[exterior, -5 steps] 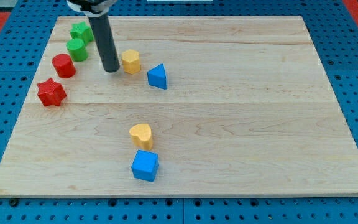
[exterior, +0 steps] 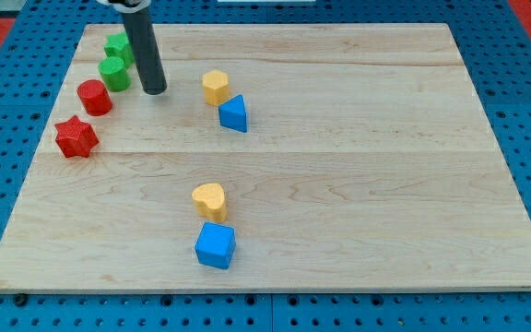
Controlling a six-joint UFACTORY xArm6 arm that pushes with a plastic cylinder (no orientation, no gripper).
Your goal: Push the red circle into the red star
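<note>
The red circle [exterior: 94, 97] sits near the board's upper left. The red star [exterior: 76, 137] lies just below and left of it, a small gap between them. My tip [exterior: 155, 91] rests on the board to the right of the red circle and of the green circle [exterior: 113, 73], touching neither.
A green star [exterior: 118, 46] sits above the green circle. A yellow hexagon [exterior: 215, 87] touches the top of a blue triangle [exterior: 233, 113] right of my tip. A yellow heart [exterior: 209, 199] and a blue cube [exterior: 215, 245] lie lower middle. The wooden board's left edge [exterior: 40, 148] is close to the red blocks.
My tip has moved up and slightly left. The yellow hexagon now sits further right, next to the blue triangle. The red blocks have not moved.
</note>
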